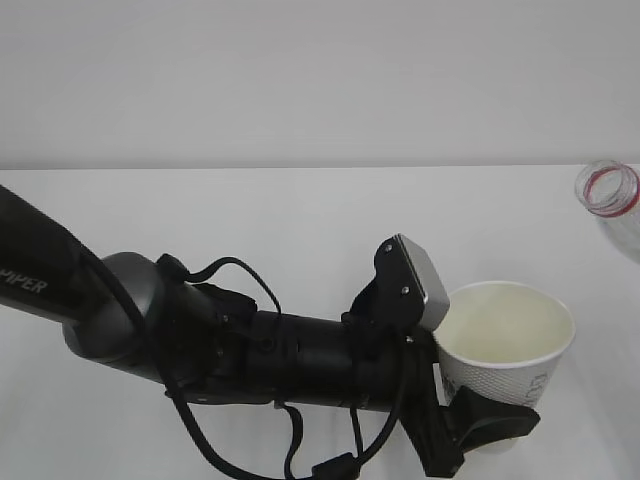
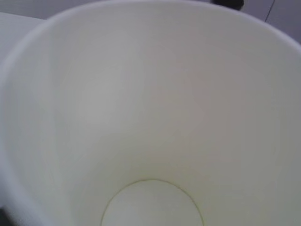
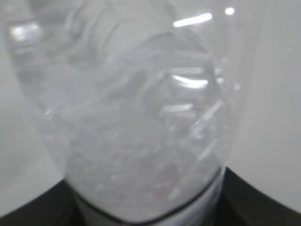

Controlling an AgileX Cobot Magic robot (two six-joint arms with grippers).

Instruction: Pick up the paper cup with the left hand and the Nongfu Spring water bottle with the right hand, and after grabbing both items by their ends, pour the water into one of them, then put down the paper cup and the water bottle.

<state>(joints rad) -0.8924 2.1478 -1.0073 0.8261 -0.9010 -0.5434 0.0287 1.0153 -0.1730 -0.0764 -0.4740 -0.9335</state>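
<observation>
Left hand: thick black arm marked "PIPER", lying nearly level from 9 o'clock toward 3 o'clock, cables looped beneath. Its gripper stands wide, clasped on the paper cup low at 4 o'clock; cup upright, cream interior dry. Nongfu Spring water bottle: at 2 o'clock, tilted, open neck with red ring, apart from the cup. Right hand: out of exterior view; wrist view shows the clear bottle body close up between the black gripper fingers, grip unconfirmed. White counter beneath.

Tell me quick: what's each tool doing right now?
Left tool: closed on the small white paper cup.
Right tool: out of frame, apparently holding the clear plastic water bottle.
</observation>
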